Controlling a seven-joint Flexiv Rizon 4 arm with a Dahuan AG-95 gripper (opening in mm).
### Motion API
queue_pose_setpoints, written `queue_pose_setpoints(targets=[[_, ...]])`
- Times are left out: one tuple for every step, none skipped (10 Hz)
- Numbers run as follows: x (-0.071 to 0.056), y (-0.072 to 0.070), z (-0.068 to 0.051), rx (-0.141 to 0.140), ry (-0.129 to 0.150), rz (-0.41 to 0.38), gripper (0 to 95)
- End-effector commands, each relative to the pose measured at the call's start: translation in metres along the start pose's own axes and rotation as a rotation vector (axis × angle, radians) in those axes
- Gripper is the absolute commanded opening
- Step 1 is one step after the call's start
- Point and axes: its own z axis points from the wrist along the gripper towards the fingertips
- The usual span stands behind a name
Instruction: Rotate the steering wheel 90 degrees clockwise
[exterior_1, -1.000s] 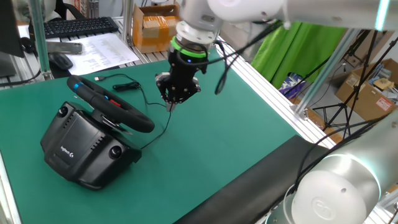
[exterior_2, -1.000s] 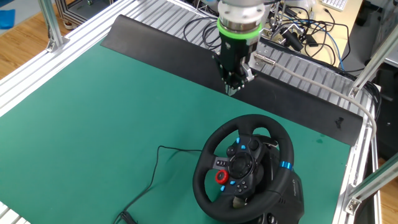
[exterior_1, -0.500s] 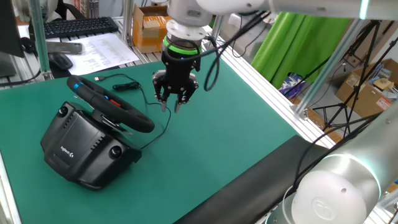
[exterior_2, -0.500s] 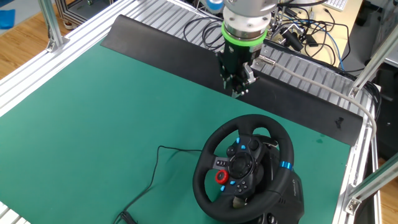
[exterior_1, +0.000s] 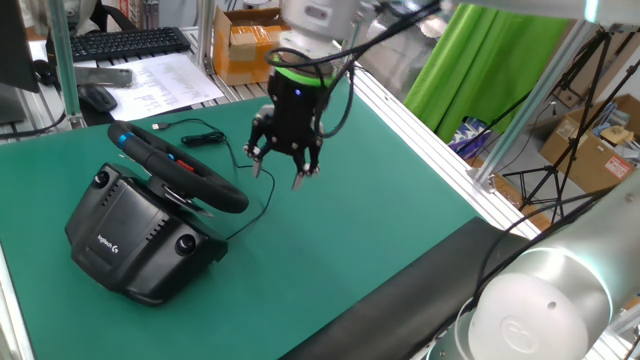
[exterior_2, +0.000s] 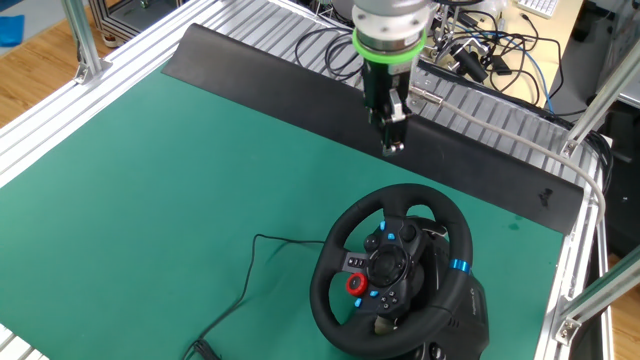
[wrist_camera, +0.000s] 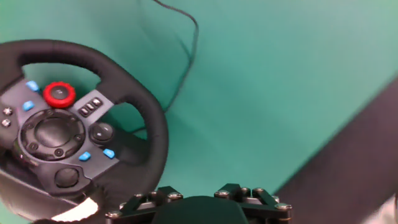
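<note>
The steering wheel (exterior_1: 190, 168) is a black round rim on a bulky black base (exterior_1: 125, 235) at the left of the green mat. In the other fixed view the rim (exterior_2: 336, 240) shows a blue stripe (exterior_2: 458, 265) at the right and a red button (exterior_2: 355, 284) on the hub. My gripper (exterior_1: 280, 172) hangs above the mat just right of the rim, apart from it, fingers spread and empty. In the other fixed view it (exterior_2: 392, 146) is beyond the wheel's far edge. The hand view shows the rim (wrist_camera: 134, 87) at the left; the gripper fingers are at the bottom.
A thin black cable (exterior_2: 255, 262) runs from the wheel across the mat. A black strip (exterior_2: 260, 70) and loose cables line one mat edge. A keyboard (exterior_1: 125, 42), a mouse (exterior_1: 97, 97), papers (exterior_1: 170, 75) and a cardboard box (exterior_1: 250, 45) sit beyond the mat.
The gripper has turned about its own axis and its fingers have spread from a closed point to open. It has shifted slightly sideways. The wheel has not moved.
</note>
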Motion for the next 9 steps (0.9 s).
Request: queue_pose_setpoints(targets=[[0.022,0.002,0.007,-0.072,0.068,0.175,57.0],[0.03,0.008,0.007,-0.075,0.071,0.195,57.0],[0.041,0.019,0.006,-0.078,0.079,0.217,57.0],[0.049,0.028,0.007,-0.074,0.074,0.237,57.0],[0.052,0.032,0.009,-0.075,0.075,0.247,57.0],[0.055,0.036,0.01,-0.078,0.075,0.253,57.0],[0.054,0.037,0.01,-0.093,0.083,0.256,57.0],[0.053,0.039,0.01,-0.11,0.092,0.263,57.0],[0.05,0.045,0.008,-0.124,0.095,0.274,57.0]])
